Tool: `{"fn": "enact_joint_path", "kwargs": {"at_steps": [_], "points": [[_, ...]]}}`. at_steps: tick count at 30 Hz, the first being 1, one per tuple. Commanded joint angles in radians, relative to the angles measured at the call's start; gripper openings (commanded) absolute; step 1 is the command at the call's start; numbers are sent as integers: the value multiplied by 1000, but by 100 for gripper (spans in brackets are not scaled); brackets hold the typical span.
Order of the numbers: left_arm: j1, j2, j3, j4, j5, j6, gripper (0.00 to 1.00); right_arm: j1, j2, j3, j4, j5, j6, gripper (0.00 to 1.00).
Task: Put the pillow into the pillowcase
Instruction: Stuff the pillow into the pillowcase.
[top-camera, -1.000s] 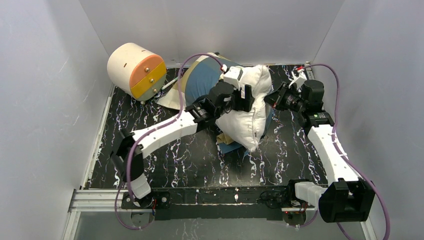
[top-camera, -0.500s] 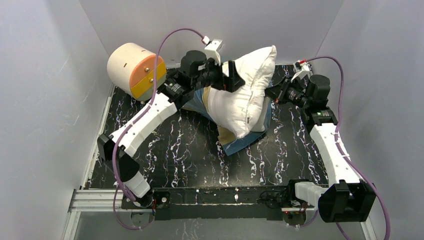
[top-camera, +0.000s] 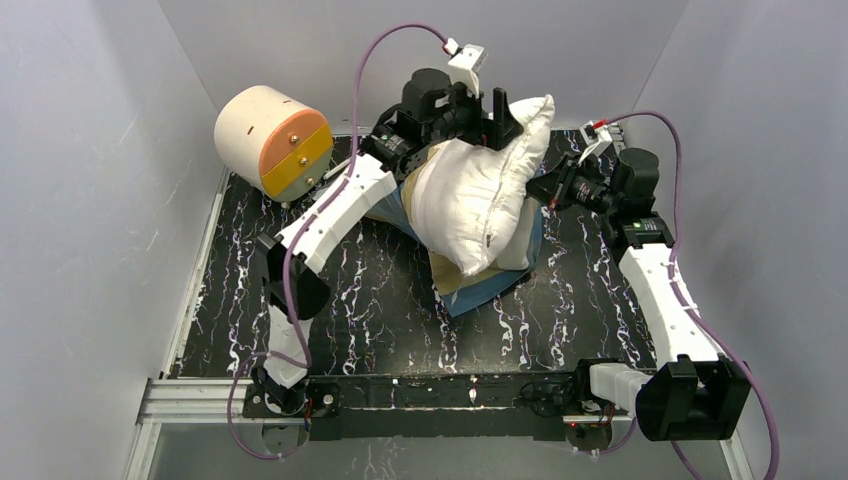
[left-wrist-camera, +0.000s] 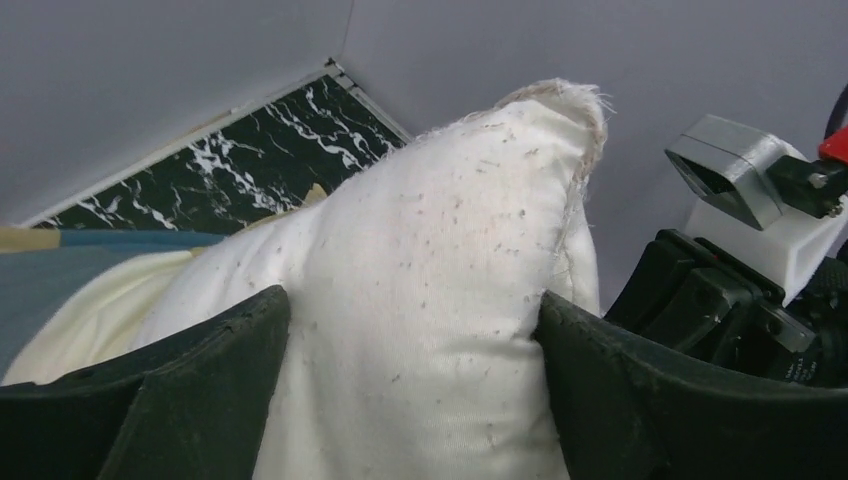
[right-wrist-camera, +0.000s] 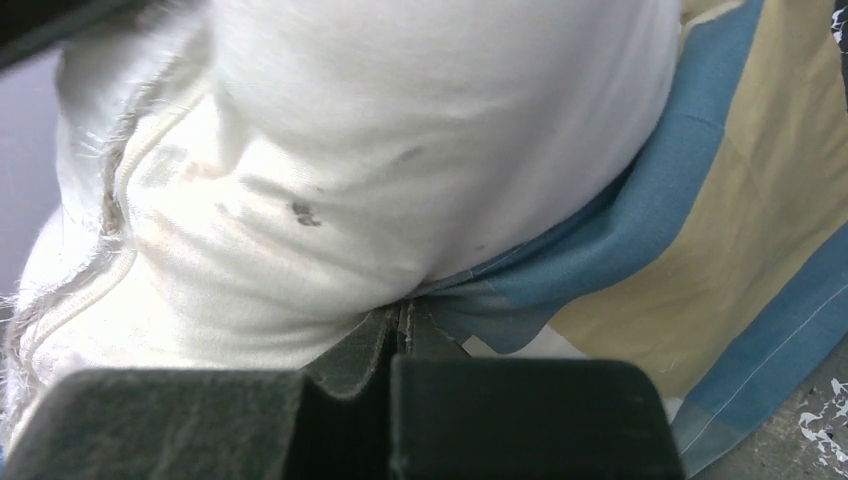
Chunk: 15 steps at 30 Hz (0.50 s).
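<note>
Now, your left gripper (top-camera: 492, 110) stands with its fingers spread wide on both sides of the upper corner of the large, plump, plain white stuffed pillow (top-camera: 470, 205); the fingers (left-wrist-camera: 220, 380) touch the cloth, but whether they carry any weight I cannot tell. Your right gripper (right-wrist-camera: 400, 318) is pressed together, and it seems to pinch an edge of the thin fabric pillowcase of blue, tan and cream blocks (top-camera: 480, 290) just under the pillow's belly.

The pillow leans tilted at the far middle of the black marbled table (top-camera: 380, 300), its top corner raised near the back wall; its lower part rests on the pillowcase, and nearly all the white is uncovered, so I judge that most of the insertion is not yet done; how much is inside is hidden.

What could go wrong, in my judgement: with such wide jaws the pillow may tip sideways and roll off the opening; if you push it down hard, the thin cloth may slip out of the small right pinch; the weight may also fold the mouth shut, and then the pillow would only drag the whole pillowcase over the table.
</note>
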Motion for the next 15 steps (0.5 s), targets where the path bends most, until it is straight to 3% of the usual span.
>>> {"fn": "enact_joint_path", "kwargs": {"at_steps": [1, 3, 4, 6, 8, 13, 15], "points": [[-47, 80, -49, 36, -26, -24, 71, -4, 15, 80, 67, 13, -7, 1], [-62, 83, -248, 25, -20, -77, 31, -5, 13, 98, 4, 167, 35, 1], [-83, 57, -387, 61, -75, -93, 21, -9, 8, 101, -1, 224, 60, 1], [-153, 13, -647, 159, -233, -59, 14, -12, -10, 97, 36, 281, 109, 1], [-207, 30, -762, 139, -377, -24, 10, -14, -23, 102, 41, 320, 152, 1], [-232, 179, -784, 39, -507, -36, 7, -14, -94, 33, 196, 330, 194, 1], [-233, 218, -759, 59, -503, -68, 8, -14, -90, 9, 275, 246, 177, 1]]}}
